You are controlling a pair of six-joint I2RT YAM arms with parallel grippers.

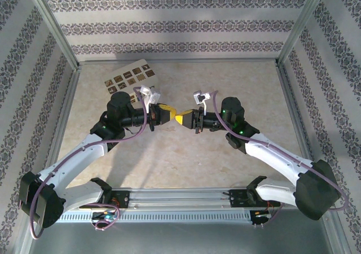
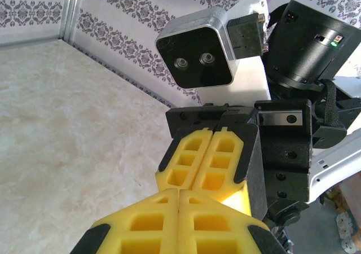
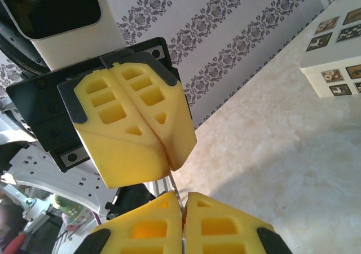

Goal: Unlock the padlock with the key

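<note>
Fingertips of two pincers meet above the middle of the worktop (image 1: 186, 158) in the top view: the left pincer (image 1: 171, 113) and the right pincer (image 1: 181, 119), both pressed shut. The right wrist view adds one thin metal sliver (image 3: 176, 194) pinched between the right pincer's two yellow fingers (image 3: 225, 226), maybe the key. If the left pincer grips anything, I cannot tell. One white box with small pictures on it stands behind them. Where the padlock is, I cannot tell.
</note>
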